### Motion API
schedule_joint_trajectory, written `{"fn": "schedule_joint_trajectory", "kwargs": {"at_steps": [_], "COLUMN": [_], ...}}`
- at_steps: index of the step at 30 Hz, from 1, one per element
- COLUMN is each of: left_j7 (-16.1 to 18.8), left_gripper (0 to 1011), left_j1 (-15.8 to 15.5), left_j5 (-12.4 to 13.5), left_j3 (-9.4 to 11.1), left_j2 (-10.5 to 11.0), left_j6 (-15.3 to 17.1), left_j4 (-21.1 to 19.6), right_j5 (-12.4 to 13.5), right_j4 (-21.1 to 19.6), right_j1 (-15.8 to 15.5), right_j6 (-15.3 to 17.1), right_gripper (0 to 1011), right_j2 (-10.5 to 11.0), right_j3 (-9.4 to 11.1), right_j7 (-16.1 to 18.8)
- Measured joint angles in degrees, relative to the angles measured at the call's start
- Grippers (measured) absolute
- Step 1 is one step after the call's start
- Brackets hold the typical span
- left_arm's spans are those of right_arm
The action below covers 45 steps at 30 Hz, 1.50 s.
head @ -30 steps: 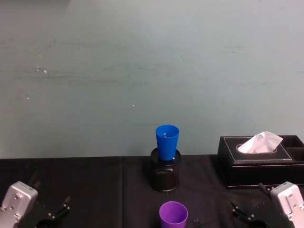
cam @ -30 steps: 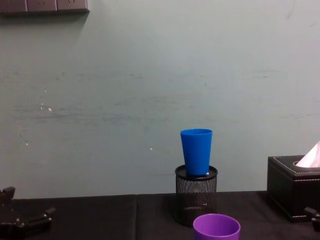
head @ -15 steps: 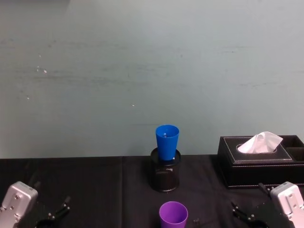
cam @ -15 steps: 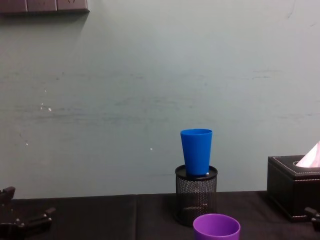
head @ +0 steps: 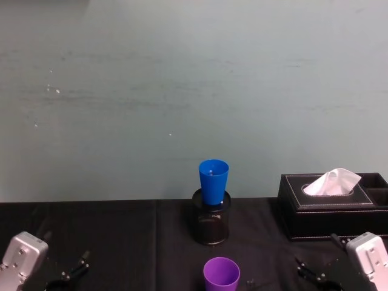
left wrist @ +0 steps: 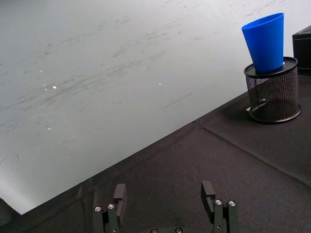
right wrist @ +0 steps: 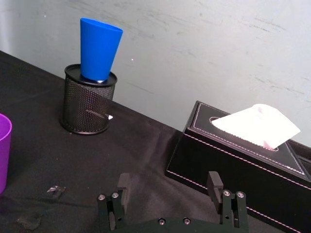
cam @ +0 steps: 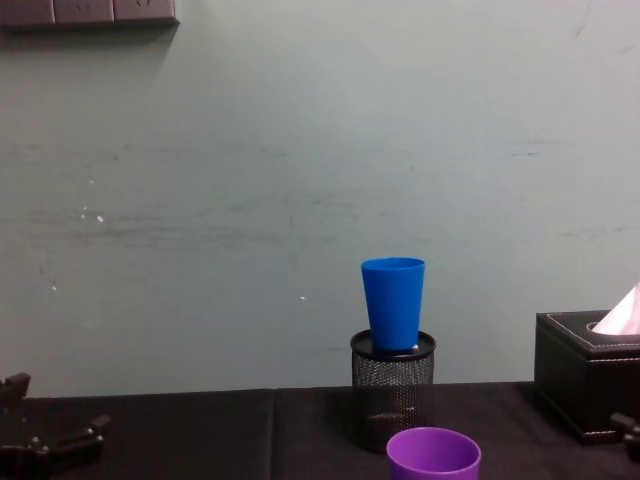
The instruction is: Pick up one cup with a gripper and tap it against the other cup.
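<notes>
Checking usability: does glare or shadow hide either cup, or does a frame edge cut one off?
Head view: even light, no glare; blue cup clear, purple cup cropped at its base. Chest view: same cropping. Right wrist view: purple cup mostly cut off, blue cup unshadowed.

No text, label or number can be read anywhere.

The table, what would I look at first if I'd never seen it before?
The bright blue cup grabs you first, standing upright on top of the black mesh pen holder mid-table near the wall. In front of it, nearer the robot, stands the purple cup, with a black tissue box off to the right. The left gripper and right gripper sit low at the near corners, fingers open.
</notes>
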Motion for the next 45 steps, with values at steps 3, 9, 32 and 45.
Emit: {"fn": "schedule_joint_trajectory", "kwargs": {"at_steps": [3, 9, 32, 45], "left_j7": [0.0, 0.0, 0.0, 0.0], "left_gripper": [1000, 1000, 1000, 1000], "left_j1": [0.0, 0.0, 0.0, 0.0], "left_j5": [0.0, 0.0, 0.0, 0.0], "left_j3": [0.0, 0.0, 0.0, 0.0], "left_j2": [0.0, 0.0, 0.0, 0.0], "left_j6": [0.0, 0.0, 0.0, 0.0], "left_j4": [0.0, 0.0, 0.0, 0.0], "right_j5": [-0.01, 0.49, 11.24, 15.02], "right_j4": [-0.57, -2.44, -6.81, -2.97], "right_j1": [-0.44, -1.4, -5.12, -3.47], "right_j6": [-0.61, -1.22, -2.98, -1.78], "right_gripper": [1003, 1003, 1003, 1003], "right_j2": [-0.14, -0.2, 2.1, -0.11], "right_j3": [0.79, 2.35, 4.79, 2.96], "right_j7": [0.2, 1.32, 21.24, 32.09]}}
